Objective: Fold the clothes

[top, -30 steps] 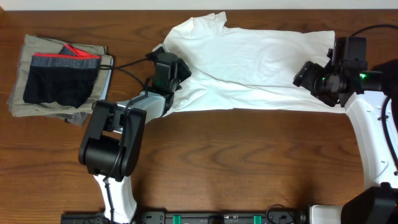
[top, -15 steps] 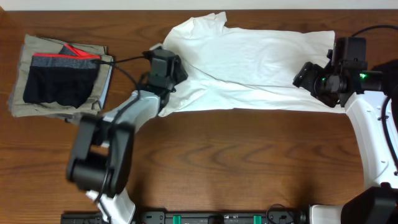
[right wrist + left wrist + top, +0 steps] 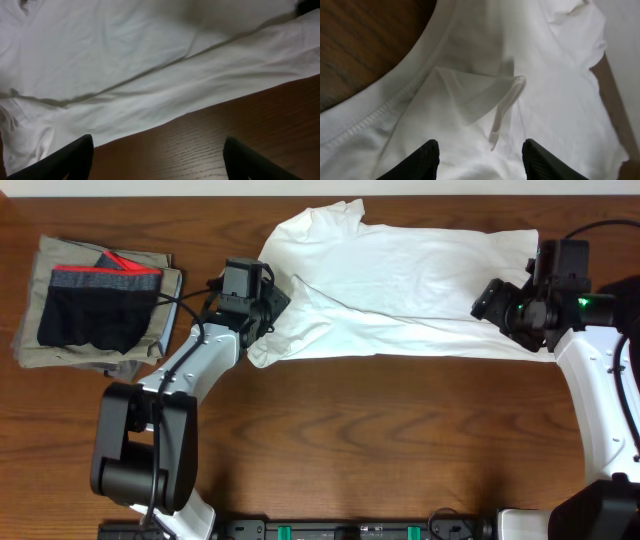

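Observation:
One white T-shirt is lying folded lengthwise across the back of the table with a sleeve at its top left. My left gripper hovers at the shirt's left end. In the left wrist view this gripper is open, its black fingertips apart over the white cloth, where a small peaked fold and a loose hem strip stand up. My right gripper is at the shirt's right end. The right wrist view shows it wide open above bare wood beside the shirt's edge.
A pile of khaki-grey folded pieces with black shorts on top sits at the far left. The brown wooden table runs in front of the shirt. Cables trail from both wrists.
My left gripper has opened and let go of the shirt's left end, pulling back to the left a little while its arm swung left. The right arm has not moved.

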Motion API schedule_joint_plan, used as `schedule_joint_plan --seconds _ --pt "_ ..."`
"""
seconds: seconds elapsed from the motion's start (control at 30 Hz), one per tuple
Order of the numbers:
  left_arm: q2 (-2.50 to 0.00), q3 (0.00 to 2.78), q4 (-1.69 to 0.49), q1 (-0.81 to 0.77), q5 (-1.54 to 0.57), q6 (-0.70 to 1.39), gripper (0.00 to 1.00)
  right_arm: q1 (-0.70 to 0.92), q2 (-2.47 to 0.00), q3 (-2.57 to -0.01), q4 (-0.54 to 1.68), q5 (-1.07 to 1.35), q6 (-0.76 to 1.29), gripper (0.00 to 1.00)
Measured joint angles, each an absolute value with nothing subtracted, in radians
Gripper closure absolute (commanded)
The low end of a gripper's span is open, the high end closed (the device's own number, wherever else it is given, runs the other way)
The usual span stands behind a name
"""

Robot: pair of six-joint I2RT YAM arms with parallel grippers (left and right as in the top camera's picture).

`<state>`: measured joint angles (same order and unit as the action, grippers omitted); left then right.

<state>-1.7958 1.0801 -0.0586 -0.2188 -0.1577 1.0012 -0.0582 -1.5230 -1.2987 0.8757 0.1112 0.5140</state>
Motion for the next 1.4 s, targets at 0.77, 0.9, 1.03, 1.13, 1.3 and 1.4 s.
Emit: schedule_joint_plan --seconds 0.77,0.9,1.03,1.13,1.3,1.4 --pt "-1.935 1.080 0.086 -0.219 -0.160 1.168 0.45 -0.058 -1.523 -1.299 0.881 0.111 0.514 0.19" --pt "-1.936 1.080 0.111 -0.219 -0.162 1.177 0.52 -0.058 -1.523 -1.299 0.882 0.111 0.514 0.19" --pt "-1.936 1.080 0.112 -0.219 -0.162 1.178 0.52 -0.058 -1.523 -1.299 0.882 0.111 0.514 0.19" --pt "-1.942 1.080 0.115 -0.219 -0.163 1.179 0.52 -0.058 -1.523 -1.299 0.882 0.111 0.514 0.19" --pt "-1.976 1.080 0.116 -0.219 -0.181 1.184 0.51 -0.058 -1.523 -1.299 0.882 0.111 0.514 0.19" --pt "-1.979 1.081 0.125 -0.219 -0.185 1.194 0.52 -0.058 -1.523 -1.299 0.882 0.111 0.514 0.19"
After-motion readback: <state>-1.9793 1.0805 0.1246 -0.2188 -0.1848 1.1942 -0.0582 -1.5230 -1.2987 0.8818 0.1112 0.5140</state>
